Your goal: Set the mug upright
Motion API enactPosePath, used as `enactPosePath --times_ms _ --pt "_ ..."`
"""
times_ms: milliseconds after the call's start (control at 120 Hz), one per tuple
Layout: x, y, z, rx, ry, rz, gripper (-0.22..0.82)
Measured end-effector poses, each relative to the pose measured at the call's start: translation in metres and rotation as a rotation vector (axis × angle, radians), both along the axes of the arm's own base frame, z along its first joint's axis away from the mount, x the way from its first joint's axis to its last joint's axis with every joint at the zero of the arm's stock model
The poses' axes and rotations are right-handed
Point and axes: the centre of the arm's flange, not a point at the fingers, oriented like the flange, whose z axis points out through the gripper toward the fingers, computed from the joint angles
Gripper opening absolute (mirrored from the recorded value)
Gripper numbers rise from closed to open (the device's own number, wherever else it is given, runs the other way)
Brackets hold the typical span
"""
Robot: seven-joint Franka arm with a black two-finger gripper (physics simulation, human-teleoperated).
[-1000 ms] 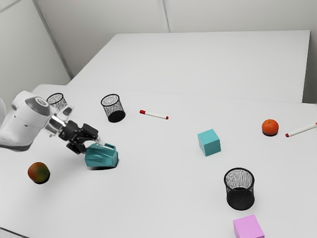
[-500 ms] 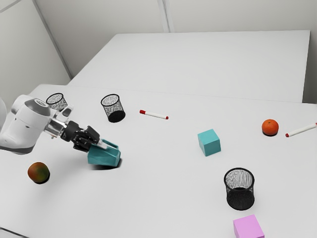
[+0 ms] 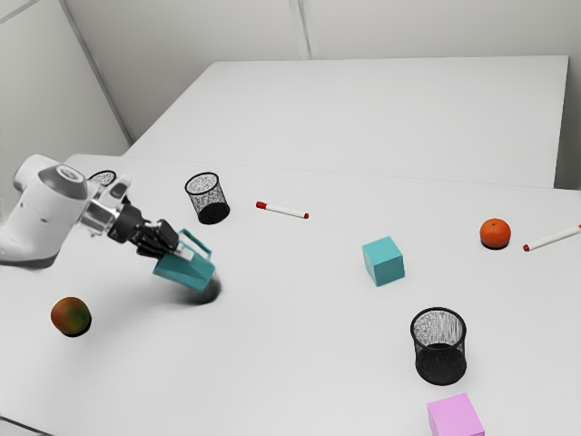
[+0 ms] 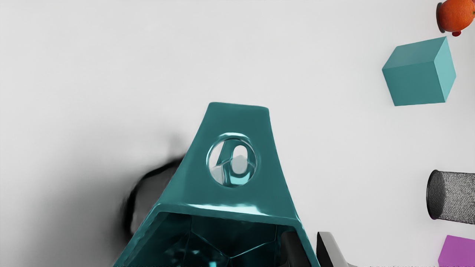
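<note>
Righting step in hand — pincer (image 4: 307, 237) pinching one wall of the teal faceted glossy mug (image 3: 185, 271), tilted over the white surface (image 3: 300, 354), mouth towards me, base lower. Next: swing base under — set flat, then release.

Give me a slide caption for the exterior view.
Black two-finger gripper holding a tilted teal mug by its rim over a white table.

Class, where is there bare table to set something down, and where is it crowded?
Bare table lies between the mug and teal cube, and, in the exterior view's foreground, between the reddish-green fruit and pink block. Crowded: around the gripper and mug, and where the pink block sits near a mesh bin.
</note>
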Motion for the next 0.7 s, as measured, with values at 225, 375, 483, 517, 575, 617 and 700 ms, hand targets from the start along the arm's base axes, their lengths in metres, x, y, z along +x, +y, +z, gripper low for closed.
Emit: enactPosePath --times_ms 225,375,483,517,575,617,700 --pt "0.017 -0.015 0.043 0.153 -0.01 -0.113 -0.16" --pt "0.023 -0.027 0.062 0.279 0.035 -0.167 -0.16" --pt "0.028 -0.045 0.071 0.351 0.068 -0.196 -0.16" --pt "0.029 -0.054 0.072 0.371 0.077 -0.206 -0.16" --pt "0.031 -0.071 0.074 0.411 0.093 -0.228 -0.16" --pt "0.033 -0.083 0.074 0.44 0.104 -0.244 -0.16" --pt "0.034 -0.106 0.077 0.499 0.116 -0.263 -0.16"
